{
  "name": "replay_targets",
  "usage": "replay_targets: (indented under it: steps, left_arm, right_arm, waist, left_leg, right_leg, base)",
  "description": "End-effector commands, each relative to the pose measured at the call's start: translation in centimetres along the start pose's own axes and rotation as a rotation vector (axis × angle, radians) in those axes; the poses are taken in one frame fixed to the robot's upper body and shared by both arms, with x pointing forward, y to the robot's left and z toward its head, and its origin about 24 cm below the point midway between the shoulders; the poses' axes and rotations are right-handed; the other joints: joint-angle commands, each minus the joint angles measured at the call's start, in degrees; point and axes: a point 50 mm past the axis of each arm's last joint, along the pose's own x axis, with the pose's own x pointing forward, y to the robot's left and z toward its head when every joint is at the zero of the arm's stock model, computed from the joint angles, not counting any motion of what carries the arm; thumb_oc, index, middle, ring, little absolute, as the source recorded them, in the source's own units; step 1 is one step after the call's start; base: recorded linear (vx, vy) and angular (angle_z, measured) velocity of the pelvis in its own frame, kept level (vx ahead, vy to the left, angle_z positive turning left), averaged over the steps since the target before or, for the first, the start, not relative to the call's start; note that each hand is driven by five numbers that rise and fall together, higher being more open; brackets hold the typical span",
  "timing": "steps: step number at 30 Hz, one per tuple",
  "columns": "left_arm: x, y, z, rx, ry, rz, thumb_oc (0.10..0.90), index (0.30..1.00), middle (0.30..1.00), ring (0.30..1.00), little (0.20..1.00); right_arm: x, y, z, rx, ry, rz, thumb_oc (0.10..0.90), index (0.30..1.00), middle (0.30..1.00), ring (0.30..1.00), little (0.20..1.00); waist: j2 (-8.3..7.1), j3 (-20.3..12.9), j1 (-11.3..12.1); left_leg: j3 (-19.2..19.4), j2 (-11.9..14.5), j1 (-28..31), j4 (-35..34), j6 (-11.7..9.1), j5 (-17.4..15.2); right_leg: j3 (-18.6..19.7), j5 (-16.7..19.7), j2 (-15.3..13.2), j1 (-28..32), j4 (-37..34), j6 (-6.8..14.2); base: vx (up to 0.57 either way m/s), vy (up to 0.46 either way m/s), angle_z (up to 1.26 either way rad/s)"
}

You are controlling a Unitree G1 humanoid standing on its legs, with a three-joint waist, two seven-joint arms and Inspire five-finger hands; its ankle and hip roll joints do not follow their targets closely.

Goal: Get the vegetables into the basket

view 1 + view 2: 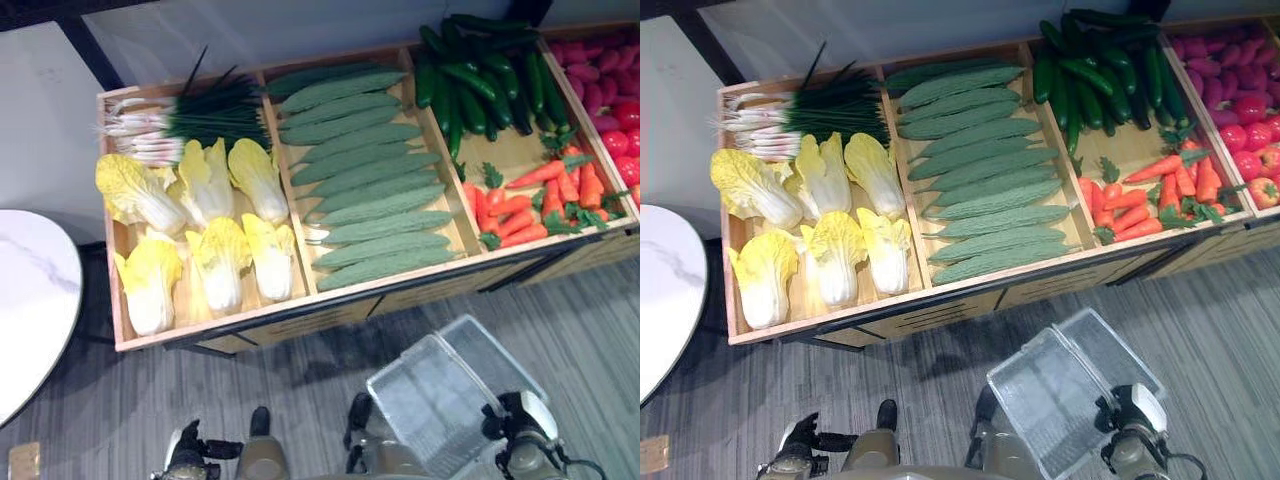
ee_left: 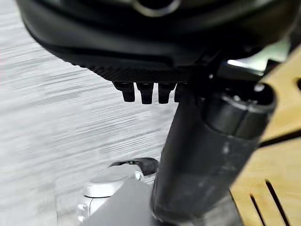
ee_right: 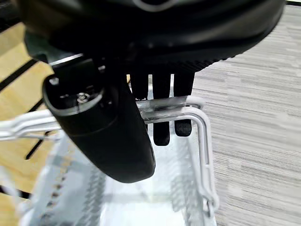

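A wooden display stand [image 1: 300,308] holds scallions [image 1: 185,122], yellow-white cabbages [image 1: 205,230], long ridged green gourds [image 1: 365,175], dark cucumbers [image 1: 480,75] and carrots [image 1: 535,200]. In front of it, low on the right, hangs a clear plastic basket [image 1: 440,390] with nothing in it. My right hand [image 3: 155,28] is shut on the basket's white handle [image 3: 203,136], its fingers [image 3: 162,122] curled over the bar. My left hand [image 2: 155,42] hangs low on the left over the floor, fingers relaxed, holding nothing.
Red tomatoes [image 1: 625,135] and purple-red tubers [image 1: 590,65] fill the stand's far right bin. A round white table [image 1: 30,300] stands at the left. Grey plank floor [image 1: 130,400] lies between me and the stand.
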Motion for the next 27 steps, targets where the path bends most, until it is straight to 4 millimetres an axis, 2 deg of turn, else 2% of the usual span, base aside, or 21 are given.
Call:
replay_targets:
  steps: [1,4,6,8,10,13,14,15,22,24,25,26,27]
  left_arm:
    - [0.4,5.2,-0.8,-0.158,0.061,0.241,0.9,1.0,1.0,1.0,1.0]
    - [0.3,7.6,-1.3,-0.357,0.101,0.402,0.9,1.0,1.0,1.0,1.0]
    - [0.0,11.2,-1.0,-0.559,0.102,0.603,0.9,1.0,1.0,1.0,1.0]
    - [-0.1,12.1,-0.6,-0.607,0.083,0.639,0.9,1.0,1.0,1.0,1.0]
    - [-0.3,13.8,0.1,-0.68,0.042,0.715,0.9,1.0,1.0,1.0,1.0]
    - [-0.7,15.3,0.9,-0.839,-0.024,0.789,0.9,1.0,1.0,1.0,1.0]
    - [-0.7,15.3,0.9,-0.839,-0.023,0.789,0.9,1.0,1.0,1.0,1.0]
    - [-1.2,16.9,2.2,-0.908,-0.121,0.853,0.9,1.0,1.0,1.0,1.0]
    - [-4.5,20.5,6.2,-1.113,-0.485,0.997,0.9,1.0,1.0,1.0,1.0]
    - [-4.9,20.5,6.5,-1.12,-0.511,0.997,0.9,1.0,1.0,1.0,1.0]
    - [-5.6,21.1,7.2,-1.121,-0.571,1.016,0.9,1.0,1.0,1.0,1.0]
    - [-7.1,21.9,9.3,-1.068,-0.687,1.042,0.9,1.0,1.0,1.0,1.0]
    - [-7.8,22.2,10.3,-1.035,-0.745,1.049,0.9,1.0,1.0,1.0,1.0]
  right_arm:
    - [0.1,-1.5,-1.4,-0.005,0.066,-0.089,0.4,0.3,0.3,0.3,0.3]
    - [-0.3,-0.8,-2.4,-0.012,0.12,-0.062,0.4,0.3,0.3,0.3,0.3]
    - [-0.5,-0.1,-2.3,-0.028,0.11,-0.045,0.4,0.3,0.3,0.3,0.3]
    - [-0.6,0.1,-2.3,-0.032,0.11,-0.037,0.4,0.3,0.3,0.3,0.3]
    - [-0.6,0.3,-2.2,-0.051,0.102,-0.021,0.4,0.3,0.3,0.3,0.3]
    - [-0.7,0.4,-2.4,-0.094,0.109,-0.003,0.4,0.3,0.3,0.3,0.3]
    - [-0.7,0.4,-2.4,-0.094,0.109,-0.003,0.4,0.3,0.3,0.3,0.3]
    - [-0.8,0.6,-2.7,-0.108,0.114,0.003,0.4,0.3,0.3,0.3,0.3]
    - [-1.6,1.4,-4.0,-0.118,0.148,0.027,0.4,0.3,0.3,0.3,0.3]
    - [-1.6,1.5,-4.0,-0.116,0.149,0.033,0.4,0.3,0.3,0.3,0.3]
    - [-1.7,1.7,-4.1,-0.118,0.153,0.04,0.4,0.3,0.3,0.3,0.3]
    - [-1.8,1.9,-4.1,-0.117,0.145,0.044,0.4,0.3,0.3,0.3,0.3]
    - [-1.8,1.9,-4.0,-0.118,0.143,0.047,0.4,0.3,0.3,0.3,0.3]
  waist:
    - [-2.47,-2.81,-2.05]
    - [-2.39,-3.43,-1.44]
    - [-2.86,-4.01,-1.09]
    - [-3.03,-4.23,-1.07]
    - [-3.19,-4.69,-1.13]
    - [-3.21,-5.03,-0.9]
    - [-3.21,-5.04,-0.92]
    - [-3.15,-5.23,-0.71]
    - [-3.31,-5.65,0.08]
    - [-3.34,-5.74,0.17]
    - [-3.46,-5.76,0.25]
    - [-3.74,-5.75,0.36]
    - [-3.81,-5.76,0.45]
  left_leg:
    - [-1.4,-1.15,1.93,-4.8,1.75,-5.15]
    - [-1.69,-1.88,2.12,-4.8,1.78,-5.85]
    - [-1.92,-2.37,2.56,-4.8,1.74,-6.39]
    - [-1.96,-2.51,2.67,-4.8,1.74,-6.55]
    - [-1.77,-2.63,2.99,-4.8,1.7,-6.7]
    - [-1.57,-2.81,3.21,-4.8,1.71,-6.81]
    - [-1.56,-2.82,3.22,-4.8,1.71,-6.81]
    - [-1.6,-2.8,3.24,-4.8,1.59,-6.75]
    - [-2.31,-2.72,3.08,-4.8,1.41,-6.67]
    - [-2.35,-2.72,3.09,-4.8,1.4,-6.66]
    - [-2.36,-2.66,3.04,-4.8,1.38,-6.66]
    - [-2.45,-2.67,2.97,-4.8,1.34,-6.68]
    - [-2.51,-2.67,2.93,-4.8,1.33,-6.7]
  right_leg:
    - [5.78,3.65,-9.05,-1.01,2.08,10.93]
    - [5.12,4.59,-10.23,-0.28,1.31,11.53]
    - [4.57,4.88,-11.02,0.71,1.32,11.85]
    - [4.42,5.13,-11.17,0.95,1.13,12.06]
    - [4.56,5.37,-11.28,1.12,0.85,12.31]
    - [4.89,5.65,-11.5,1.32,0.58,12.62]
    - [4.9,5.65,-11.51,1.34,0.58,12.62]
    - [4.7,5.6,-11.58,1.54,0.55,12.76]
    - [3.83,5.18,-11.61,2.34,0.21,12.86]
    - [3.76,5.11,-11.61,2.46,0.17,12.86]
    - [3.68,5.06,-11.61,2.5,0.17,12.89]
    - [3.75,5.02,-11.56,2.44,0.13,12.92]
    - [3.68,5.02,-11.54,2.43,0.1,12.94]
  base:
    - [-0.02,0.139,0.04]
    - [-0.02,0.135,0.01]
    - [0.02,0.102,0.15]
    - [-0.01,0.052,0.08]
    - [0.0,0.039,0.05]
    - [0.0,0.03,-0.02]
    - [0.01,0.028,-0.05]
    - [0.01,0.017,-0.04]
    - [0.0,-0.002,0.01]
    - [0.0,0.0,0.0]
    - [0.0,0.0,0.0]
    - [0.0,0.0,0.0]
    - [-0.02,-0.026,0.05]
